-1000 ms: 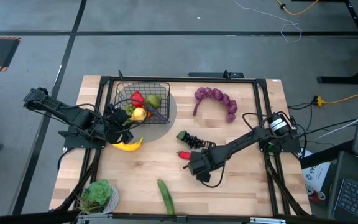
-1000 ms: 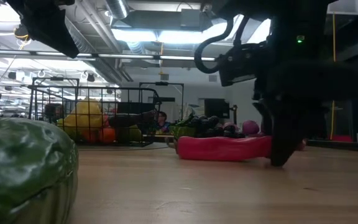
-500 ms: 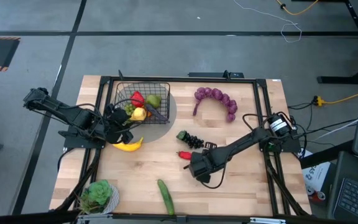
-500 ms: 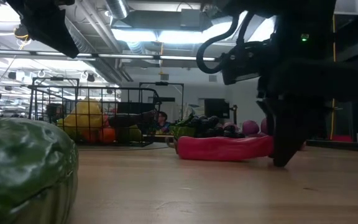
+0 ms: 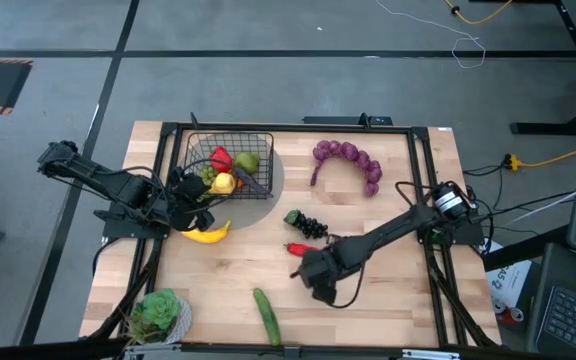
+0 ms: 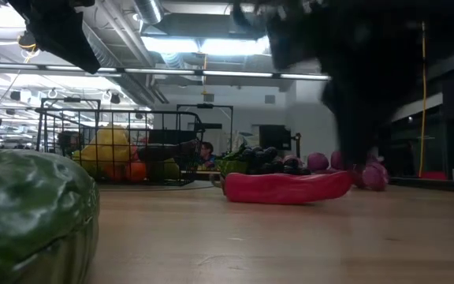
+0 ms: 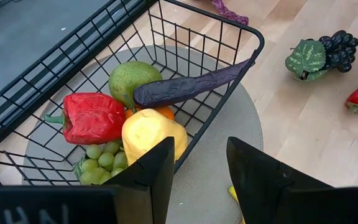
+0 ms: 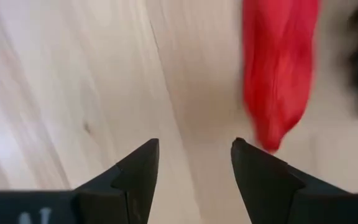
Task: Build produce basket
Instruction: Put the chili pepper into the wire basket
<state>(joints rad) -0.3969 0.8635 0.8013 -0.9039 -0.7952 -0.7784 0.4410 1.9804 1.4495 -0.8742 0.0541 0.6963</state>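
Note:
The black wire basket [image 5: 230, 165] stands on a grey disc at the far left. It holds a red pepper [image 7: 91, 117], a green fruit [image 7: 131, 76], a yellow fruit [image 7: 148, 132], green grapes [image 7: 99, 160] and an eggplant [image 7: 194, 86] leaning on its rim. My left gripper [image 5: 198, 205] is open and empty at the basket's near corner, above the banana [image 5: 208, 234]. My right gripper [image 5: 313, 278] is open and empty just near of the red chili [image 5: 296, 248], which lies beside its fingers in the right wrist view [image 8: 278, 74]. Dark grapes [image 5: 306, 223] lie beyond the chili.
A purple bunch [image 5: 348, 160] lies at the far right of centre. A cucumber [image 5: 266, 315] lies near the front edge and fills the low view's left. A leafy green vegetable [image 5: 158, 312] sits at the near left. Bare wood lies between chili and cucumber.
My right gripper has drawn back from the chili's end, a little toward the table's near edge, and has risen off the tabletop. The chili stays lying where it was.

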